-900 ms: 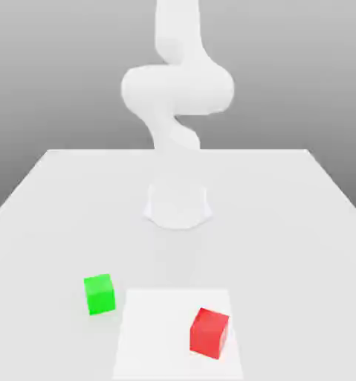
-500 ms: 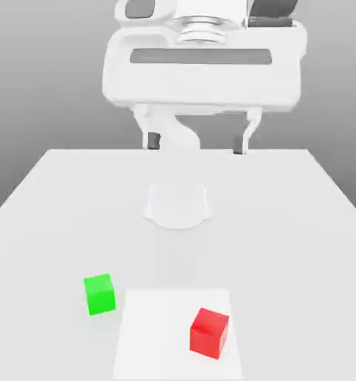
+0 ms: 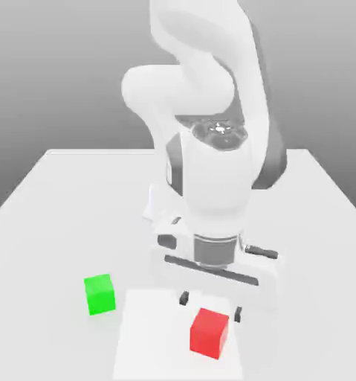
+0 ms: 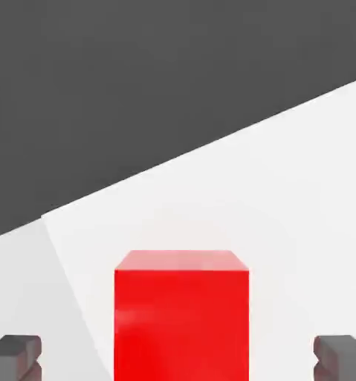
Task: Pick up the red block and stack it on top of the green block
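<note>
The reach for the red block [image 3: 209, 332] is under way: the end effector [image 3: 210, 306], fingers spread wide, hovers just at its 12 o'clock and must descend to straddle it before clamping.

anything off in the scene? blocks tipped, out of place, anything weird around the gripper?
Nothing stands out. The red block sits flat on the lighter square patch of the table; the green block sits flat just off that patch, toward the exterior view's left. The gripper is open and poised by the red block, whose faces are slightly turned against the patch edges.
</note>
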You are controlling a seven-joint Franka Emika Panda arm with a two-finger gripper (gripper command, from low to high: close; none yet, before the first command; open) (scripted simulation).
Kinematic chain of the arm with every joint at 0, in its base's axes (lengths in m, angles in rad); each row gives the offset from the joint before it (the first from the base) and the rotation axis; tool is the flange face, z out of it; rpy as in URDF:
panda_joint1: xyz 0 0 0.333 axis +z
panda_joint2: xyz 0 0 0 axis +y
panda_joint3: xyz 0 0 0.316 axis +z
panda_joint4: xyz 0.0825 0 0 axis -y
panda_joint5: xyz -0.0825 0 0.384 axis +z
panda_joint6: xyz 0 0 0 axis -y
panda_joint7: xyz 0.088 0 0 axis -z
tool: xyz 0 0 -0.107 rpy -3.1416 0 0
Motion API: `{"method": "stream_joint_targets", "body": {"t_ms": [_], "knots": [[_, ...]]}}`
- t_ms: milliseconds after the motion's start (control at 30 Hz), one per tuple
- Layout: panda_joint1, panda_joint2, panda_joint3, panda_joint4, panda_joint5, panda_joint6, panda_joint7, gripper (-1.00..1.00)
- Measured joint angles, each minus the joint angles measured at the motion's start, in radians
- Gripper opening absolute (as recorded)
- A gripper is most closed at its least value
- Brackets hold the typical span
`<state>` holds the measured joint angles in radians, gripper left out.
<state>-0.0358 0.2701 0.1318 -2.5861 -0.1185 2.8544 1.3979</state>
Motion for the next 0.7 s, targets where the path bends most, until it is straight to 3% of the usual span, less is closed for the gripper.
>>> {"method": "stream_joint_targets", "body": {"t_ms": [33,67,267,467,700], "knots": [[0.012,0.037,-0.015,0.005,-0.015,0.03,0.012,0.0],[0.019,0.055,-0.024,0.008,-0.023,0.045,0.018,-1.0],[0.022,0.064,-0.027,0.009,-0.029,0.055,0.022,-1.0],[-0.011,-0.109,0.022,-0.018,0.052,-0.09,-0.038,-1.0],[-0.178,-0.28,-0.066,-0.13,0.111,-0.15,0.09,-1.0]]}}
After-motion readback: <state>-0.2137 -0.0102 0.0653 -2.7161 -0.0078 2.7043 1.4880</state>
